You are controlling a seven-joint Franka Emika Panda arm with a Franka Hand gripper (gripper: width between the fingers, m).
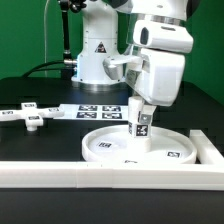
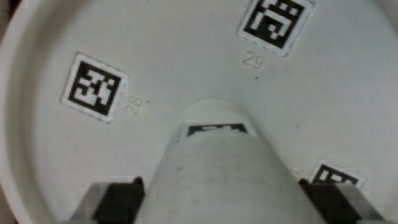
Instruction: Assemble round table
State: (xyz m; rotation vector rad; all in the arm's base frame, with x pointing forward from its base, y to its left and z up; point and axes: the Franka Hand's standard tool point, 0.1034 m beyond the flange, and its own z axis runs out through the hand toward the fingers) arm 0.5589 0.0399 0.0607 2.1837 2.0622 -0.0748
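The large rimmed round disc (image 1: 135, 146) lies flat on the black table, with tags on its face. My gripper (image 1: 141, 112) is shut on the short cylindrical leg (image 1: 141, 131) and holds it upright over the disc's middle, its lower end at or just above the disc. In the wrist view the leg (image 2: 217, 160) runs out from between my dark fingers (image 2: 119, 200) toward the disc's centre (image 2: 178, 60), with tags around it. The flat cross-shaped base (image 1: 26, 114) lies on the table at the exterior view's left.
The marker board (image 1: 96, 110) lies flat behind the disc. A long straight white rail (image 1: 110, 177) runs along the front of the table and turns back at the exterior view's right (image 1: 208, 148). The robot's base (image 1: 95, 55) stands at the back.
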